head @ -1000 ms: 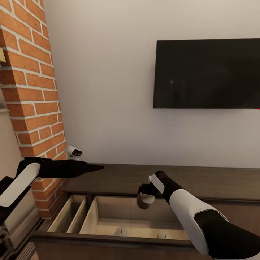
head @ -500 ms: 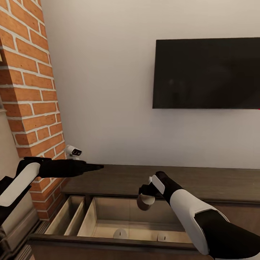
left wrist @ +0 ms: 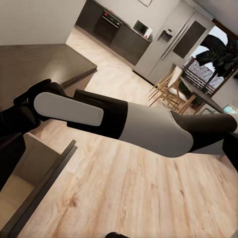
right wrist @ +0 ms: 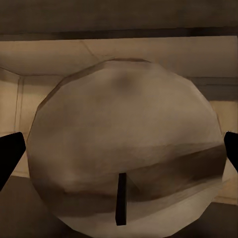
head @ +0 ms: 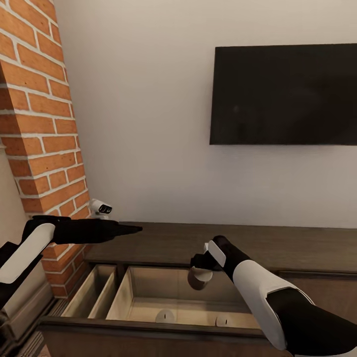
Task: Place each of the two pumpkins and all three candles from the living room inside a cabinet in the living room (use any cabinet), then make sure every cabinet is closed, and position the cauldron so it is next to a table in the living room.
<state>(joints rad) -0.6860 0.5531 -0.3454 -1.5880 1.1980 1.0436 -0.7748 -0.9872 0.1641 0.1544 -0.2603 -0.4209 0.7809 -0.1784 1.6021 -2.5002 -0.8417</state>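
Open cabinet (head: 163,277) drawer below right claw (head: 199,270) pinching candle (head: 198,278), clear of edges.

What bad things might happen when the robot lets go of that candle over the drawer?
The right hand holds a candle above the open drawer of the cabinet. Dropped from there, it may bounce or topple. It might also knock the two candles already inside. The drawer is still open, so the cabinet needs closing afterwards.

Home living room — wall-mounted television (head: 283,94), brick chimney (head: 42,129), low cabinet (head: 223,245).
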